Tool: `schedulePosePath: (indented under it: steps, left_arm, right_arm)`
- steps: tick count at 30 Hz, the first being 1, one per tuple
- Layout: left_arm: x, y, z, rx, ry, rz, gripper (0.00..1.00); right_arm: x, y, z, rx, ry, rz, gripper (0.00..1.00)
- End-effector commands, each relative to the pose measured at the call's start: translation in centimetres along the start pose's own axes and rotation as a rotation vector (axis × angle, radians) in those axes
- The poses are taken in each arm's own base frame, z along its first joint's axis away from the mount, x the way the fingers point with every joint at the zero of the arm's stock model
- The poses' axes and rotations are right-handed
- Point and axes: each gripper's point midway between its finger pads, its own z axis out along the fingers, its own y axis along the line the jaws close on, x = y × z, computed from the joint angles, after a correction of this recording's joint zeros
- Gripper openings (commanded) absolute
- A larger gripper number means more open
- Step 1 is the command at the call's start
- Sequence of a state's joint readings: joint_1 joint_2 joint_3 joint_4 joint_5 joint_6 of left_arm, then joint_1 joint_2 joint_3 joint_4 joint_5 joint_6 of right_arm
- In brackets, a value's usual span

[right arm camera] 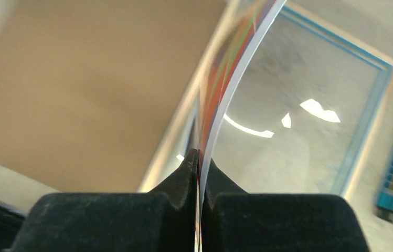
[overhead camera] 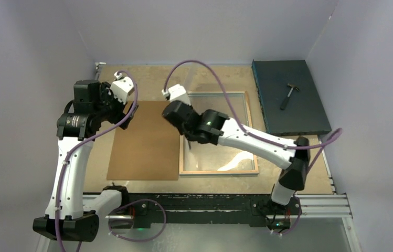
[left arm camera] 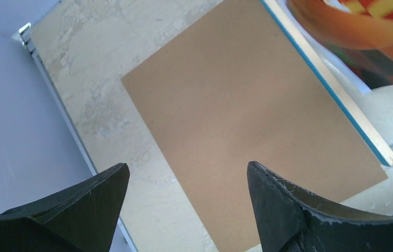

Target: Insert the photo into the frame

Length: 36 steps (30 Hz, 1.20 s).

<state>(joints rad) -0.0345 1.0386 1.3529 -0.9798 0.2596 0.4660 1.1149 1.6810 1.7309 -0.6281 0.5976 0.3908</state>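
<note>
The frame lies flat mid-table with its pale wood back up; its blue inner edge shows in the right wrist view and its side in the left wrist view. My right gripper is over the frame's left rail, shut on the photo. The photo stands edge-on and bowed above the frame's opening. Its orange and red print shows in the left wrist view. My left gripper is open and empty, hovering above the left edge of the brown backing board.
The brown backing board lies flat just left of the frame, touching its left rail. A dark teal slab with a small hammer sits at the back right. Walls close in on the left, back and right.
</note>
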Motion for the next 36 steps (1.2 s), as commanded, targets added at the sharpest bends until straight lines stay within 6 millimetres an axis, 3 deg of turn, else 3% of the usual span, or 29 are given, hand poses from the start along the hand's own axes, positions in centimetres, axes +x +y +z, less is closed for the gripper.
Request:
schedulePosePath:
  steps: [1, 4, 9, 12, 17, 19, 28, 36]
  left_arm:
    - [0.0, 1.9, 0.3, -0.117, 0.005, -0.073, 0.81]
    - [0.7, 2.4, 0.3, -0.153, 0.032, -0.087, 0.81]
    - [1.7, 2.5, 0.1, -0.18, 0.053, -0.099, 0.81]
    - [1.8, 2.5, 0.2, -0.189, 0.053, -0.104, 0.81]
    - [1.5, 3.2, 0.2, -0.219, 0.053, -0.122, 0.81]
    - [1.2, 3.6, 0.1, -0.237, 0.046, -0.124, 0.81]
    - [1.2, 4.0, 0.3, -0.25, 0.07, -0.15, 0.81]
    - [1.5, 4.9, 0.3, -0.296, 0.091, -0.151, 0.81]
  right_arm:
    - [5.6, -4.0, -0.5, 0.31, 0.18, -0.35, 0.0]
    - [7.8, -3.3, -0.6, 0.417, 0.217, -0.472, 0.0]
    - [10.2, -1.1, -0.5, 0.381, 0.245, -0.512, 0.0]
    - [8.9, -0.3, -1.2, 0.382, 0.19, -0.53, 0.0]
    - [4.1, 0.2, -2.6, 0.421, 0.067, -0.6, 0.0]
    - [3.9, 0.0, -2.5, 0.434, 0.059, -0.609, 0.0]
    - [9.3, 1.2, 0.3, 0.471, 0.159, -0.786, 0.0]
    - [17.9, 6.8, 0.6, 0.305, 0.293, -0.938, 0.0]
